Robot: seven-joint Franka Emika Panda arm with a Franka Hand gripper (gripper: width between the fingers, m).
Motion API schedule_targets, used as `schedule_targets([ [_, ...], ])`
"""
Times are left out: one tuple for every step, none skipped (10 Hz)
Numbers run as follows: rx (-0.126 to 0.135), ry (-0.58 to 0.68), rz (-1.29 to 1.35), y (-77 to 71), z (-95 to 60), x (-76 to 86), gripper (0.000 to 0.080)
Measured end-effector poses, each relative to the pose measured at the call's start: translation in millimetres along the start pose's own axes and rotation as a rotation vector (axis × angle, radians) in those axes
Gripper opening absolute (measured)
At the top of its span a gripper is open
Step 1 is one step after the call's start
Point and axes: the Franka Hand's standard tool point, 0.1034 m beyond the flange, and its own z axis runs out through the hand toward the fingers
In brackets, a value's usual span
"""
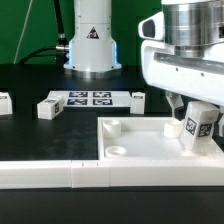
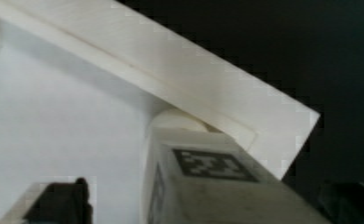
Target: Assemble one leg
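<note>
My gripper [image 1: 197, 122] is open around a white leg [image 1: 198, 128] with a black-and-white tag, the leg tilted over the right part of the large white panel [image 1: 150, 145]. The leg's lower end touches the panel near its right edge. In the wrist view the leg [image 2: 205, 165] stands between my dark fingers [image 2: 58, 203] with a gap on its left, pointing at a corner socket [image 2: 232, 128] of the panel [image 2: 54, 120]. Two round sockets [image 1: 112, 127] show on the panel's left side.
Other white legs lie on the black table: one [image 1: 50, 106] left of the marker board [image 1: 88, 98], one [image 1: 5, 101] at the far left edge, one [image 1: 139, 96] right of the board. The robot base [image 1: 92, 45] stands behind. A white rail [image 1: 60, 172] runs along the front.
</note>
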Motion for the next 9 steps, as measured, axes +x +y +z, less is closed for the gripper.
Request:
schedule_targets([
  [0.0,-0.002,-0.128,-1.0,-0.1,-1.5,0.0643],
  [-0.002,0.001,-0.233,-1.0,-0.2,-1.4,0.0649],
  [-0.007,0.005,-0.358,-0.7,-0.2,-0.9,0.0649],
  [-0.007,0.005,-0.456,-0.3,-0.3,0.0,0.0649],
  [-0.01,0.006,-0.575,0.4,-0.4,1.1,0.0649],
  [-0.027,0.018,-0.679,0.8,-0.2,1.3,0.0649],
  [-0.058,0.035,-0.838,1.0,0.0,1.4,0.0649],
  [-0.083,0.046,-0.957,0.7,0.1,0.7,0.0649],
  [-0.1,0.051,-1.051,0.7,0.6,0.2,0.0649],
])
